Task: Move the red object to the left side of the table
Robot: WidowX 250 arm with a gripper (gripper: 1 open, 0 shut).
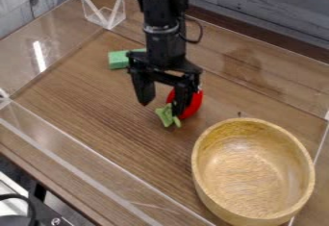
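Observation:
The red object [190,103], a small toy fruit with a pale green leafy stem [166,117] at its lower left, lies on the wood-grain table [90,124] near the middle. My black gripper [166,92] stands straight over it, open, with one finger to the left of the fruit and the other over its middle. The fingers hide part of the fruit. I cannot tell whether they touch it.
A green rectangular block [119,60] lies behind and to the left of the gripper. A round wooden bowl [253,171] sits at the front right. Low clear acrylic walls [52,47] edge the table.

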